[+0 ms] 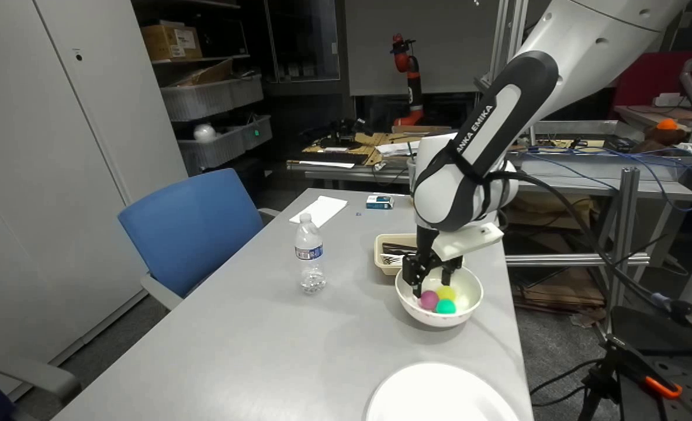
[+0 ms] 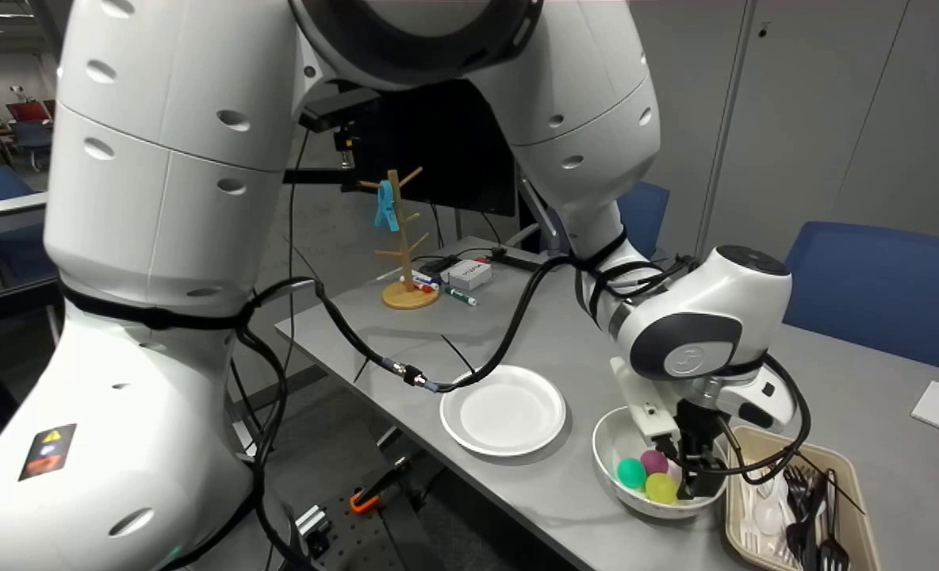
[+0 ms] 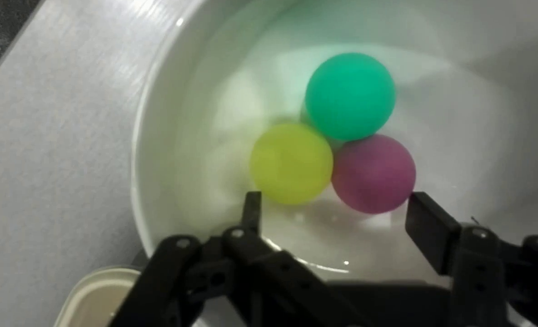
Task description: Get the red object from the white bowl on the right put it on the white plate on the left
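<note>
In the wrist view, the gripper (image 3: 335, 195) pointed down into the white bowl (image 3: 173, 136), its fingers (image 3: 430, 231) well spread and pinching nothing. The purple ball (image 3: 373, 175) (surely the "red" object meant) lay on the bottom, close against the yellow ball (image 3: 291, 163) and the green ball (image 3: 351, 96). The gripper probably stood wide to straddle it, though the yellow one sat within that gap too. Contact with a fingertip was hard to tell.

In an exterior view, the arm (image 1: 580, 52) hung over the bowl, likely to clear its raised sides; much of the white plate (image 1: 442, 397) was cut off below.

In an exterior view, the plate lay near the bowl, probably for a short carry. A looping cable (image 2: 806, 424) partly hid the gripper, and the cutlery tray (image 2: 858, 507) was clipped below.
</note>
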